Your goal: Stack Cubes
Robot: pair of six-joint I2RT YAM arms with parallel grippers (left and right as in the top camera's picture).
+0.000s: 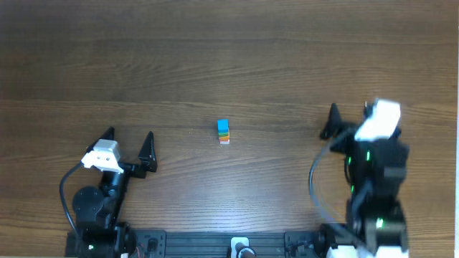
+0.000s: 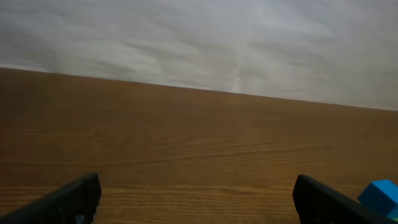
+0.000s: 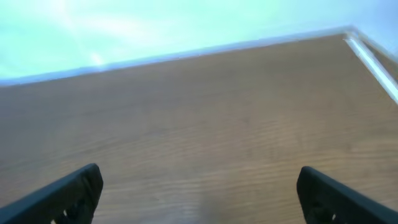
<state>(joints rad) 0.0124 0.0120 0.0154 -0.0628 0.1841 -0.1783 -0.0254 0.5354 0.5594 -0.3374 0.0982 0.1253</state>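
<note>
Top view is showing the stacked cubes [image 1: 224,132] standing on the counter [image 1: 229,57], blue on top; the left hand [image 1: 129,136] and right hand [image 3: 199,193] are gaping wide, holding nothing, well apart from them.

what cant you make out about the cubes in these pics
Top view: the cube stack is too small to count its layers or judge whether they line up; it shows only coloured bands under a blue top.
Left wrist view: the blue cube is cut off by the frame's edge, so whatever lies under it is out of frame.
</note>
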